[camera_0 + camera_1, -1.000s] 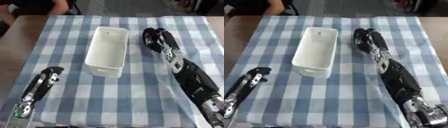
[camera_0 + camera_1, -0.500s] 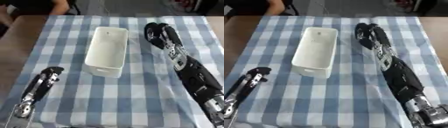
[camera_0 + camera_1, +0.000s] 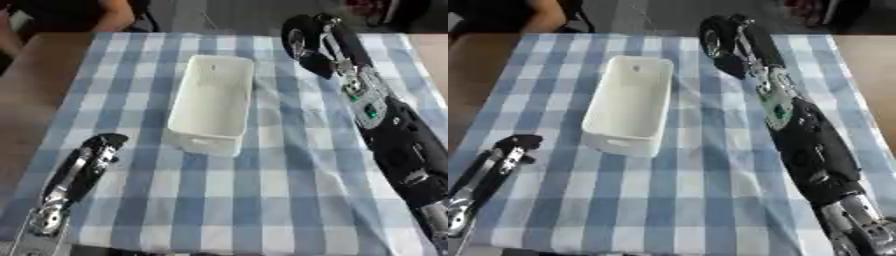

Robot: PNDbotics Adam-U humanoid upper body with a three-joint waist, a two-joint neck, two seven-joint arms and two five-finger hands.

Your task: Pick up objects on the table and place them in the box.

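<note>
One plain box (image 3: 212, 101), seemingly unlabelled; right hand (image 3: 306, 42) beyond.

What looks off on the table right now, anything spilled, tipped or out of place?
Nothing spilled or damaged. The white box stands upright on the checked cloth, slightly askew to its stripes, and looks empty. Oddly, no loose objects show on the cloth. The right hand reaches toward the far edge.
</note>
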